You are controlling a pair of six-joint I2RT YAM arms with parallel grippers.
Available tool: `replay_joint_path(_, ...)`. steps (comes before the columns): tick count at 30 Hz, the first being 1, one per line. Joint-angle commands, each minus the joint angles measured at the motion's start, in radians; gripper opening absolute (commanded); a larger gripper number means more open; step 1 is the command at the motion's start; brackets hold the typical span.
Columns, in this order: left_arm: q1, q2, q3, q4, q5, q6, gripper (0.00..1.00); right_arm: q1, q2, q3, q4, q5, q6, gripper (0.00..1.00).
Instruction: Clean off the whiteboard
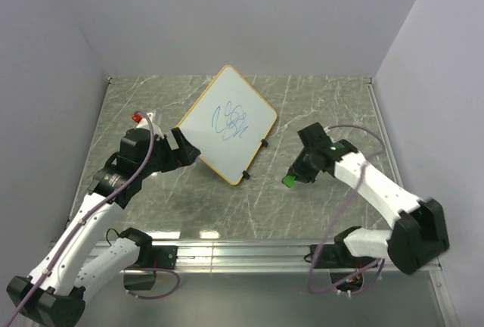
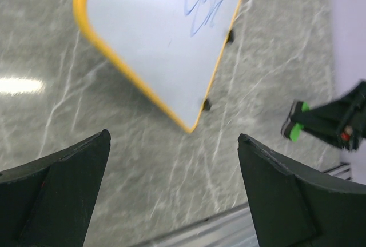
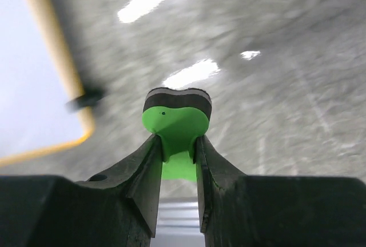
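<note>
Looking down on a grey table (image 1: pixel 318 107) with the whiteboard (image 1: pixel 231 124) lying flat near the middle, turned like a diamond. Thin orange edge all round, and a blue scribble (image 1: pixel 232 121) on the white part. Two small black clips (image 1: pixel 265 144) on the side that faces right.

To the right of the whiteboard, the right claw (image 1: pixel 291 178). Squeezed shut on a small green eraser (image 1: pixel 289 181), with the eraser's dark pad poking out past the fingertips. Near the board's lower right edge but not touching it, with bare table in between. From the right wrist camera, the orange corner and one clip off to the left of the eraser, a bit blurry.

On the other side, the left claw (image 1: pixel 189 147). Open as wide as can be, with nothing held. Right by the board's lower left edge from above; hard to tell there if touching. From the left wrist camera, the board's near corner out ahead between the two dark fingers (image 2: pixel 63 195), with grey table showing before it.
</note>
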Motion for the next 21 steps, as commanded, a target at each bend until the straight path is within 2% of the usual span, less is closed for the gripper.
replay_joint_path(1,0.026,0.022,-0.007,0.224,0.032,-0.043,0.99,0.009,-0.184,0.028,-0.027,-0.02,-0.004,0.0)
replay_joint_path(5,0.083,0.101,-0.045,0.343,0.07,-0.078,0.99,0.009,-0.314,0.041,-0.011,-0.101,-0.015,0.0)
replay_joint_path(9,0.103,0.206,-0.077,0.383,0.04,-0.093,0.99,0.009,-0.342,0.139,0.023,-0.158,-0.067,0.0)
replay_joint_path(14,0.115,0.19,-0.152,0.493,0.024,-0.112,0.99,0.007,-0.225,0.317,-0.012,-0.168,-0.145,0.0)
replay_joint_path(17,0.141,0.186,-0.208,0.577,0.111,-0.129,0.99,0.006,-0.138,0.422,-0.023,-0.184,-0.169,0.0)
replay_joint_path(20,0.152,0.215,-0.264,0.75,0.197,-0.159,0.98,0.007,-0.036,0.537,-0.029,-0.201,-0.199,0.0)
replay_joint_path(21,0.155,0.25,-0.292,0.853,0.219,-0.171,0.98,0.006,0.021,0.59,-0.014,-0.208,-0.209,0.0)
